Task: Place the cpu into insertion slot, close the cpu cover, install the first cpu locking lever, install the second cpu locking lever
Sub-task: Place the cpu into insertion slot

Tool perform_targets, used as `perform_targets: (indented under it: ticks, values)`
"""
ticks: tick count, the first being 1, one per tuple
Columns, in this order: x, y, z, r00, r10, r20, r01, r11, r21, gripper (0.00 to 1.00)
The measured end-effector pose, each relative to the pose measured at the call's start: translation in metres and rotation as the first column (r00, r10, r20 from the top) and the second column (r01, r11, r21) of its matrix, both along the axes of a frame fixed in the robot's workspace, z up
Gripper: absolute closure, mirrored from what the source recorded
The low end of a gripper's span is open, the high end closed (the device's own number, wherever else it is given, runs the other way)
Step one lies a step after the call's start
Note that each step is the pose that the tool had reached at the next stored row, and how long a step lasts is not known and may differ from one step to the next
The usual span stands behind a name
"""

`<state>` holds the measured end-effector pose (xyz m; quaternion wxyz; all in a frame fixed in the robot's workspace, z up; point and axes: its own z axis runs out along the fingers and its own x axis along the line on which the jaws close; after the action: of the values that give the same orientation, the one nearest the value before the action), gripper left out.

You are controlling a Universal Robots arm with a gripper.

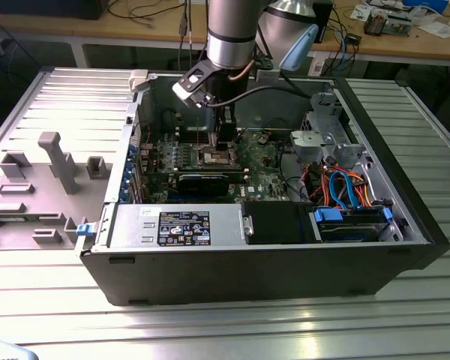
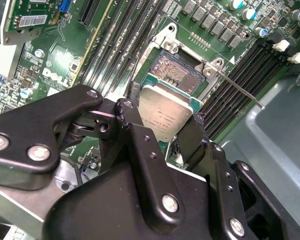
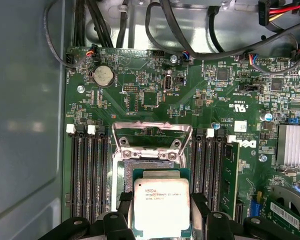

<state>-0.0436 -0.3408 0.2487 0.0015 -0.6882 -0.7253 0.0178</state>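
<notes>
The table (image 1: 210,330) of ribbed metal carries an open computer case (image 1: 262,259), and my arm (image 1: 231,30) reaches down into it from above. The exterior view takes in all of that, with my hand (image 1: 223,141) low over the green motherboard (image 1: 266,180) near the middle of the case.

In both wrist views my hand (image 2: 162,120) (image 3: 161,202) is clenched on the cpu. One black finger (image 2: 129,112) presses each of two opposite edges, spread just as wide as the chip.

Long dark memory slots (image 3: 87,175) run along either side of my hand. The insertion slot (image 2: 172,67) lies straight under and just beyond my fingertips, and the second wrist view shows its dark, pin-covered centre uncovered. The first wrist view shows the cpu cover (image 3: 150,125) swung up at the slot's far edge, with the board visible through its window.

The cpu (image 2: 165,112) (image 3: 161,205) sits flat between my fingers, silvery top up, overlapping the near part of the slot. I cannot tell whether it touches the slot.

The second wrist view also shows a thin metal lever (image 2: 240,92) sticking out from the slot's corner, off to one side of my hand.
</notes>
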Motion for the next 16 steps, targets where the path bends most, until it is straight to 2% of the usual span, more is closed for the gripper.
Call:
perform_targets:
  ticks: [16]
  values:
    - [0.0,0.0,-0.0033,1.0,0.0,0.0,0.0,1.0,0.0,0.45]
